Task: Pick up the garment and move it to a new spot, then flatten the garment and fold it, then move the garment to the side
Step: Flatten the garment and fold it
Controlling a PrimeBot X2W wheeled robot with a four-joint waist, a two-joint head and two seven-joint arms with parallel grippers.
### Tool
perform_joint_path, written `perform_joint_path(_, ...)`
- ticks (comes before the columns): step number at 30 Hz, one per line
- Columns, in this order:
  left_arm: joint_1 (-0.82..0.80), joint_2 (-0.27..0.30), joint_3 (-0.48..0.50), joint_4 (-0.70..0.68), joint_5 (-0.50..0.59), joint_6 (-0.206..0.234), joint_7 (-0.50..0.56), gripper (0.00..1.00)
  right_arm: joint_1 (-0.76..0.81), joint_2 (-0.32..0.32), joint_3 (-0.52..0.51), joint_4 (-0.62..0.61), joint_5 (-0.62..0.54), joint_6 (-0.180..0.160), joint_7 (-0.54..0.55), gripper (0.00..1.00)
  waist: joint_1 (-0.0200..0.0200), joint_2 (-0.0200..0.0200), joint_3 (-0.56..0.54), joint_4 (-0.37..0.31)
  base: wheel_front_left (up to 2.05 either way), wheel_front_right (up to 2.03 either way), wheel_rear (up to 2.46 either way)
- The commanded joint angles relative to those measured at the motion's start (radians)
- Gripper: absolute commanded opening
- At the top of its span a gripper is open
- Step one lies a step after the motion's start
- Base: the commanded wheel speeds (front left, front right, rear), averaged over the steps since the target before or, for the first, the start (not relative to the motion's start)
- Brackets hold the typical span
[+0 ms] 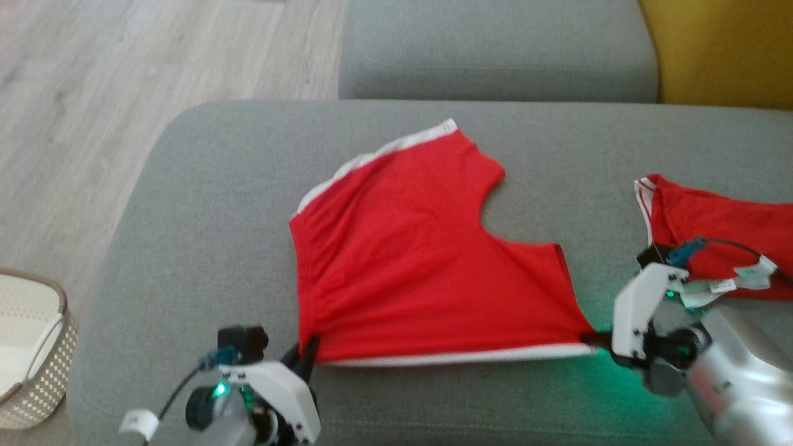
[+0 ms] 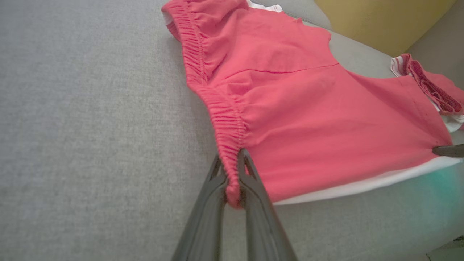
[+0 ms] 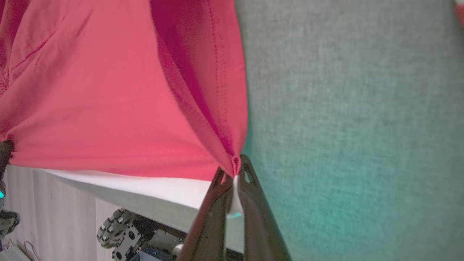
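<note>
Left fingers (image 2: 258,203) are pinched almost closed on the near end of the elastic waistband, at the near-left corner of the shorts (image 1: 421,260). Right fingers (image 3: 261,217) grip the near-right corner the same way, where the leg hem meets the white trim. The shorts lie spread on the middle of the grey sofa (image 1: 204,217), waistband to the left and legs to the right, with the near edge pulled into a straight line between the two grips.

That tension looks deliberate. Pulling two corners of one edge apart takes out slack, which suits the flattening step, and the same hold would let the near edge be carried over the far one for a fold. Gathers fan out from the left grip and the far-left edge shows white lining, so I judge the flattening not quite finished.

A second red garment (image 1: 718,223) lies to the right, apart from the shorts, with the right arm (image 1: 731,371) reaching in front of its near part. It narrows the room for a move to that side. A basket (image 1: 59,347) stands on the floor (image 1: 93,93) at near left, off the sofa.
</note>
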Motion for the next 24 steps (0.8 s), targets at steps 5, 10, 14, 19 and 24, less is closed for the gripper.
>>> perform_joint_path(5, 0.047, 0.048, 0.017, -0.085, -0.017, 0.001, 0.001, 0.0, 0.07, -0.102, 0.006, -0.131, 0.02, 0.0, 0.124, 0.0, 0.0001, -0.0001, -0.035, 0.003, 0.0, 0.0, 0.0)
perform_joint_path(10, 0.136, 0.073, -0.014, -0.181, -0.02, 0.001, 0.029, 0.0, 0.15, -0.165, -0.03, -0.238, 0.02, 0.0, 0.22, 0.0, 0.0001, -0.0001, -0.053, 0.0, 0.0, 0.0, 0.0)
perform_joint_path(14, 0.206, 0.102, -0.032, -0.298, -0.021, 0.015, 0.066, 0.0, 0.213, -0.198, -0.085, -0.327, 0.011, 0.0, 0.288, 0.0, 0.0001, -0.0001, -0.063, 0.002, 0.0, 0.0, 0.0)
perform_joint_path(19, 0.262, 0.138, -0.027, -0.464, -0.032, 0.059, 0.108, 0.0, 0.264, -0.195, -0.197, -0.446, -0.02, 0.0, 0.335, 0.0, 0.0001, -0.0001, -0.062, 0.012, 0.0, 0.0, 0.0)
perform_joint_path(24, 0.273, 0.164, -0.008, -0.609, -0.045, 0.102, 0.147, 0.0, 0.271, -0.131, -0.329, -0.579, -0.07, 0.0, 0.371, 0.0, 0.0001, -0.0001, -0.05, 0.025, 0.0, 0.0, 0.0)
